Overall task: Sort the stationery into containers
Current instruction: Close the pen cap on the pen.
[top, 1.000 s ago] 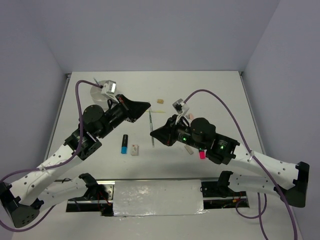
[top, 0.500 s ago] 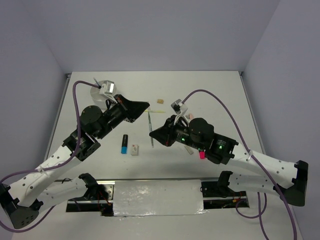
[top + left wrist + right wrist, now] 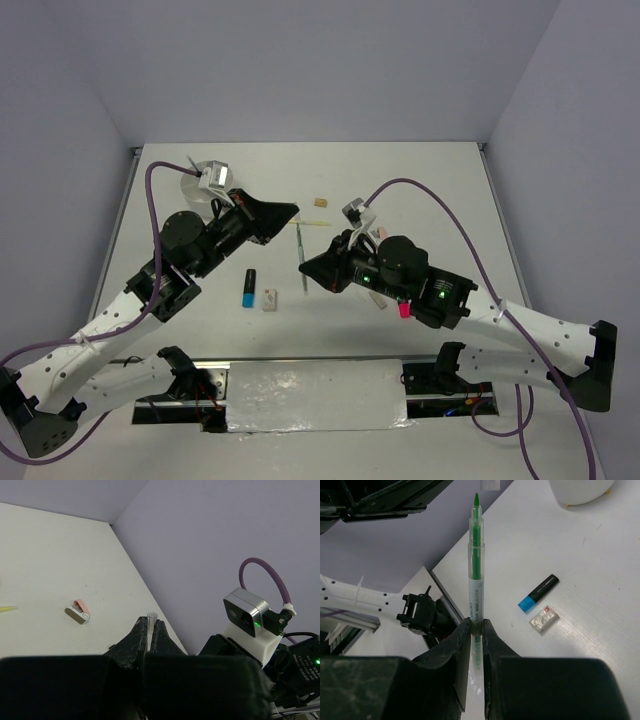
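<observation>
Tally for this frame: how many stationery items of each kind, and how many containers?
Pens and markers: 3, blue marker, pink highlighter, green pen
Yellow stick: 1
Erasers: 4
Clear cap: 1
White cup: 1
Total: 10

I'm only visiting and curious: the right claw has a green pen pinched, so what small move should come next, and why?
Probably bring its tip up into the clear cap held by the left claw. The right claw is shut on the green highlighter, which is held up off the table, and the cap shows just above the tip in that claw's own view.
</observation>
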### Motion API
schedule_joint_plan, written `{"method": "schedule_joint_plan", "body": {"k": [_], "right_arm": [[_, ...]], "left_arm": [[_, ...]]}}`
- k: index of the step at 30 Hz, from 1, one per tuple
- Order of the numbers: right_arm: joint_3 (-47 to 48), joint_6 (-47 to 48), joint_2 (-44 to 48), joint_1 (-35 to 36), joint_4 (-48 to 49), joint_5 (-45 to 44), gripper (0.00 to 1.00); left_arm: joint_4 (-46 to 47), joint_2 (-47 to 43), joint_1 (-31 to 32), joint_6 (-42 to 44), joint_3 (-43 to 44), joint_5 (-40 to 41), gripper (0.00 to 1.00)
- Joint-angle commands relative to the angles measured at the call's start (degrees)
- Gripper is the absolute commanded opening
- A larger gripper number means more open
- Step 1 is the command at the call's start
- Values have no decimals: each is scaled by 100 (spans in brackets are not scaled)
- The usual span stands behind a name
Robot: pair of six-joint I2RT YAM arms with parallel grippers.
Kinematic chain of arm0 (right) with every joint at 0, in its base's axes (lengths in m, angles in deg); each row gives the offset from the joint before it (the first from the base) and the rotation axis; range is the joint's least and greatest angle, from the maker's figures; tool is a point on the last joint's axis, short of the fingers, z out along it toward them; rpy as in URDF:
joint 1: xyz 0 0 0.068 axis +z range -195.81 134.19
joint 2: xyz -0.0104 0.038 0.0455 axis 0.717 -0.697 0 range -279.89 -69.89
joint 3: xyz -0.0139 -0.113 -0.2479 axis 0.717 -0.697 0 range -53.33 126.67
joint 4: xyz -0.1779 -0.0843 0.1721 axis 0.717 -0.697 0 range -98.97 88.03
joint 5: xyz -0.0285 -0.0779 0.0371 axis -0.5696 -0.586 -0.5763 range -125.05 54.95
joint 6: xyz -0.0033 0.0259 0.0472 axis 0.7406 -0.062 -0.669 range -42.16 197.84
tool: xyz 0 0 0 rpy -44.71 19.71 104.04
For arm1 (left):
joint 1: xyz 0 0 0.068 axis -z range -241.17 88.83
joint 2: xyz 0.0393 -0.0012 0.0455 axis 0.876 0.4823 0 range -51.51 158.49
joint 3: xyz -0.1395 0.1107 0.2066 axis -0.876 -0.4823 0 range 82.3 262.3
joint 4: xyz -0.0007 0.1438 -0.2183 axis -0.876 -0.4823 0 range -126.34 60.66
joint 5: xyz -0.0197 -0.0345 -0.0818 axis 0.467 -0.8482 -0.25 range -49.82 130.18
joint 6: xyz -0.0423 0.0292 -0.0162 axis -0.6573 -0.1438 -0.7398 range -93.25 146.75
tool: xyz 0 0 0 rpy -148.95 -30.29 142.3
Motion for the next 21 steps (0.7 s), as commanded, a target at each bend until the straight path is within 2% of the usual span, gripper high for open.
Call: {"method": "schedule_joint_plan", "body": {"k": [1, 21], "right_arm": [[283, 91, -30, 51, 63, -137, 0], [449, 143, -215, 51, -60, -277, 0]], "left_arm": [[330, -106, -16, -36, 32, 2, 3], [330, -141, -16, -35, 14, -33, 3]]}}
